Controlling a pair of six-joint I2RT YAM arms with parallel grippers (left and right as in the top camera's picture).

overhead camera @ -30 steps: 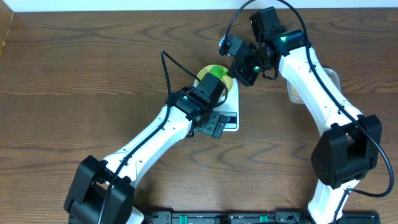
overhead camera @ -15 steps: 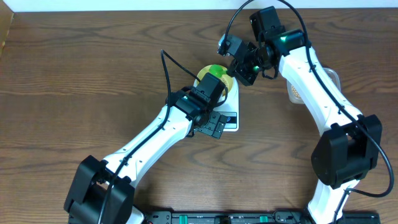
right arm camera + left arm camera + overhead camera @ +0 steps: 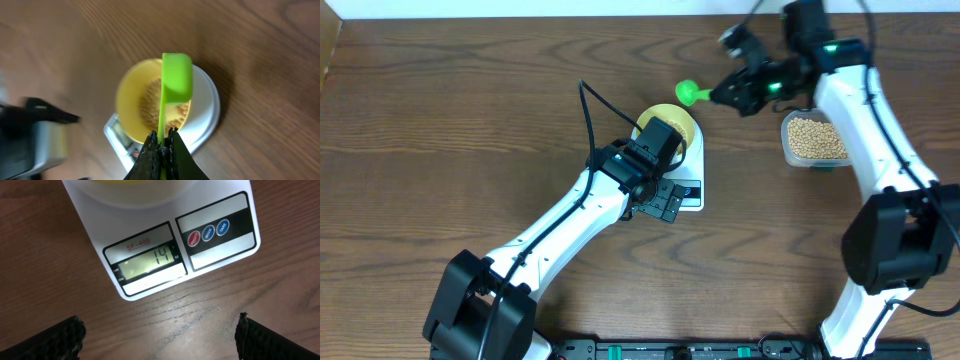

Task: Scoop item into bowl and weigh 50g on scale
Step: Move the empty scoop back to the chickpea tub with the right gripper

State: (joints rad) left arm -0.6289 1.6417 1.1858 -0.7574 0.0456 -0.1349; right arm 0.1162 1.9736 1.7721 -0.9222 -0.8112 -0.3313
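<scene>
With the scale (image 3: pixel 220 246) showing 14, the right gripper (image 3: pixel 161 144), clenched on the scoop (image 3: pixel 176 77), should dig deep into the tub (image 3: pixel 784 135) of beans (image 3: pixel 815 138).

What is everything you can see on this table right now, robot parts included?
table: one, brown wood, under everything
scale: one, white, mid-table, display reads 14
bowl: one, pale yellow, on the scale
beans: many, tan, most in the tub, some in the bowl
tub: one, clear, near the right arm
scoop: one, green, held near the bowl
left gripper: one, black, open, over the scale's display end
right gripper: one, black, shut on the scoop's handle
</scene>
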